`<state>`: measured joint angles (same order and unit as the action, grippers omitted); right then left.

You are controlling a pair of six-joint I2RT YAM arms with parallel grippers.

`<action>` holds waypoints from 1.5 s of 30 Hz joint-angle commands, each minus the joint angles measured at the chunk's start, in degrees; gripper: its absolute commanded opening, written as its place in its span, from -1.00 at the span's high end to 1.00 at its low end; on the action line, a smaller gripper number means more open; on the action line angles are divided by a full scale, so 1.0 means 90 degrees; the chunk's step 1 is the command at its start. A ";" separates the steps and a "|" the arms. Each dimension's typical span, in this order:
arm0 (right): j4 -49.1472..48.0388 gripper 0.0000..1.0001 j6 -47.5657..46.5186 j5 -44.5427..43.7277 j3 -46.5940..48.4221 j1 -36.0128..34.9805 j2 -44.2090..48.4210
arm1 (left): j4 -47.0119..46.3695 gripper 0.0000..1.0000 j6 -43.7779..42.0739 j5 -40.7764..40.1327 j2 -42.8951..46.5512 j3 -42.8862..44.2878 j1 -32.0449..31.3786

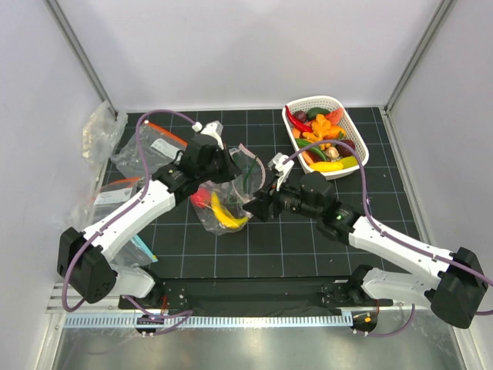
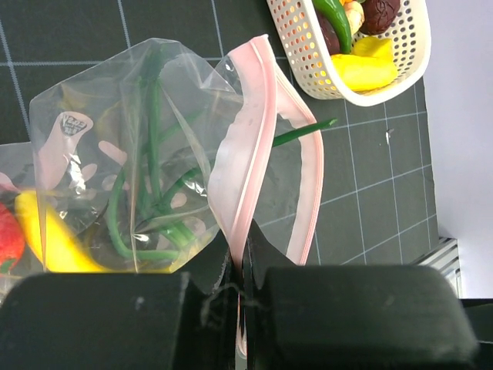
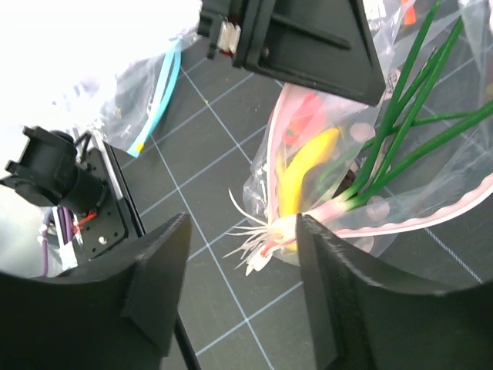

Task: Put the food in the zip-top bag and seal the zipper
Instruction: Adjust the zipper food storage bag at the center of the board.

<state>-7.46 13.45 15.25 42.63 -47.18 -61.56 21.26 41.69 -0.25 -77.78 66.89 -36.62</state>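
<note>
Plastic bag (image 2: 100,100) (pink zipper (image 2: 245,146)) holds glossy banana (image 2: 54,239).

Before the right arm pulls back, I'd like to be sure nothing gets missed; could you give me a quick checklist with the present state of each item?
1. Left gripper shut on the zipper, holding the mouth up: ok.
2. Right gripper jaws apart, not clamping the spring onion: ok.
3. Spring onion fully inside the zip-top bag: not ok, its white root end sticks out of the mouth.
4. Banana inside the bag: ok.
5. Basket emptied: not ok, food remains in it.
6. Zipper sealed: not ok, mouth open.
</note>
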 commanded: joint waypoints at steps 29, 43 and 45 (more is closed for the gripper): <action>0.0702 0.98 0.0068 -0.1343 0.0966 -0.0158 -0.1186 | -0.0516 0.90 0.0592 0.1141 0.0800 -0.0245 -0.0071; 0.0654 0.25 0.0204 -0.1351 0.1064 -0.0149 -0.1463 | -0.0555 0.91 0.0974 0.1639 0.0576 0.0624 -0.0081; 0.0508 -0.13 0.0234 -0.1556 0.0831 -0.0158 -0.1198 | -0.0565 0.92 0.0886 0.1474 0.0595 0.0537 -0.0081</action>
<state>-0.54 15.57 4.08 51.68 -48.31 -77.38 20.18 49.32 10.96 -72.62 68.99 -37.10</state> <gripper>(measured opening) 0.494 0.045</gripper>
